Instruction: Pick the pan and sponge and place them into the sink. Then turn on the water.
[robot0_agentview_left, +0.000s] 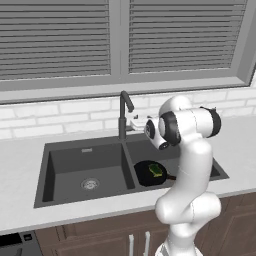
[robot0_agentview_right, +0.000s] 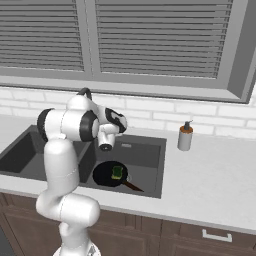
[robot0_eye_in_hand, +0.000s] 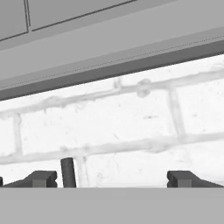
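With pan and sponge seen in the sink, the spread hand should be eased squarely against the faucet lever.

A home kitchen: double-basin sink with faucet in a grey counter, brick backsplash, louvred window, wooden cabinets.
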